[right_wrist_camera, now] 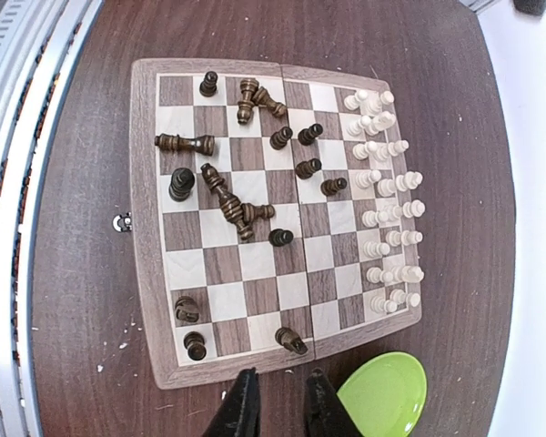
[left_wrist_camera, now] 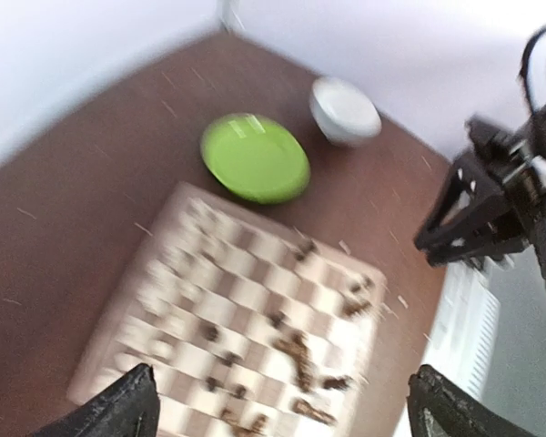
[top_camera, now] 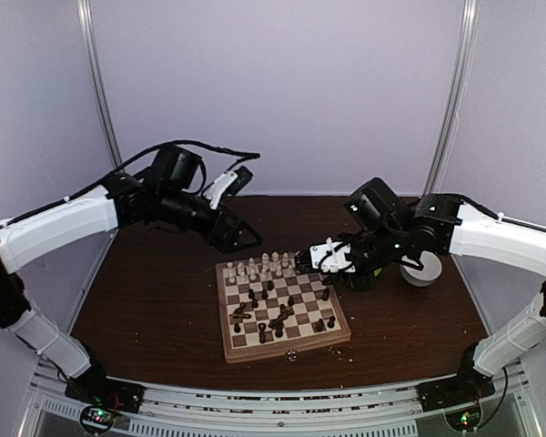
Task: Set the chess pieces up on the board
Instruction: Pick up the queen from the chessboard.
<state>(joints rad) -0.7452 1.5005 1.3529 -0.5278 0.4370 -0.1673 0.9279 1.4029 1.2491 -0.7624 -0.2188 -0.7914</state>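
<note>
Near the centre of the tabletop (top_camera: 155,300) lies the board (top_camera: 287,350), its metal clasp (right_wrist_camera: 121,221) on the 6 o'clock edge as seen from the top view. Pale chess pieces (top_camera: 259,267) stand in two rows along the 12 o'clock edge. Dark chess pieces (right_wrist_camera: 227,200) are scattered over the other squares, several of them lying on their sides. The left fingers (left_wrist_camera: 118,414), raised above the tabletop at 11 o'clock from the board, are spread wide with nothing between them. The right fingers (right_wrist_camera: 241,410), above the board's 3 o'clock edge, are parted by a narrow gap and grip nothing. A green plate (right_wrist_camera: 387,391) lies just beside the board's 2 o'clock corner, and a white bowl (left_wrist_camera: 346,109) stands near the plate, farther out toward 2 o'clock.
</note>
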